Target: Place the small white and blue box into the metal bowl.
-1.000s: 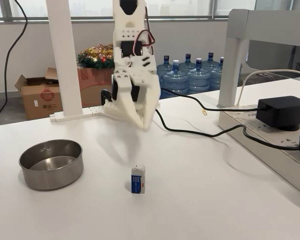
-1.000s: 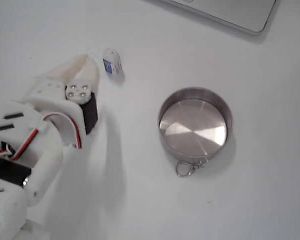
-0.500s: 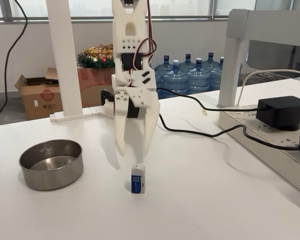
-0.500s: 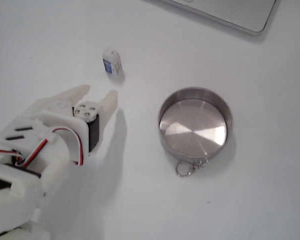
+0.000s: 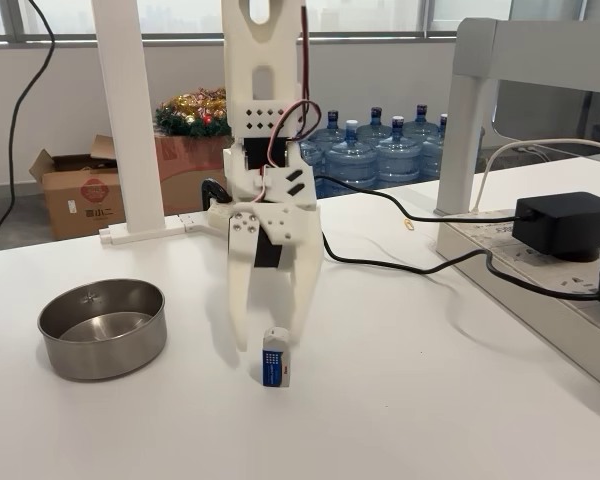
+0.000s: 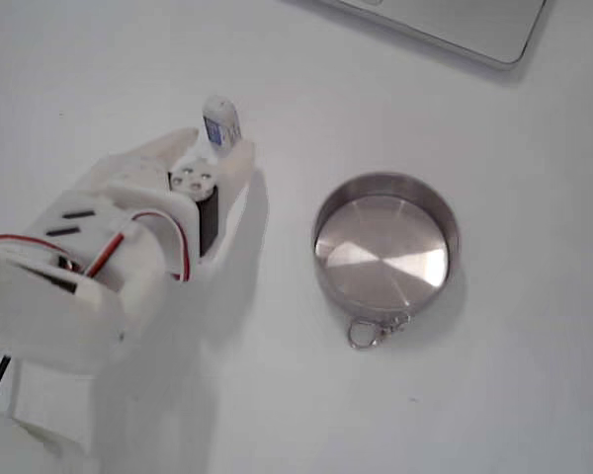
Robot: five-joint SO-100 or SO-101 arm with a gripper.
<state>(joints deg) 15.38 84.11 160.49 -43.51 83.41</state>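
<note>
- White gripper (image 5: pixel 270 343) reaches forward at a slant over the table, and its two fingers are spread apart with nothing held between them.
- One fingertip (image 5: pixel 239 338) is to the left of the small white and blue box (image 5: pixel 276 358) in a fixed view, and the other fingertip comes down just behind the box's top.
- From the pictures you cannot tell if a finger touches the box.
- In a fixed view from above, the gripper (image 6: pixel 215 150) reaches up to the box (image 6: pixel 220 122), and the box pokes out just past the fingertips.
- The box stands upright on the white table (image 5: pixel 410 400), with its white part on top and its dark blue face lower down.
- The metal bowl (image 5: pixel 102 327) sits on the table well to the left of the box in a fixed view, and it has nothing inside.
- A small cross mark shows on the bowl's inside wall.
- From above, the bowl (image 6: pixel 386 245) is to the right of the gripper, and a small metal ring (image 6: pixel 363 333) lies touching its lower edge.
- A black power adapter (image 5: pixel 567 223) sits on the grey shelf at the right, with a black cable (image 5: pixel 400 264) running over the table behind the arm.
- Blue water bottles (image 5: pixel 380 148) and a cardboard box (image 5: pixel 78 193) stand on the floor far behind the table.
</note>
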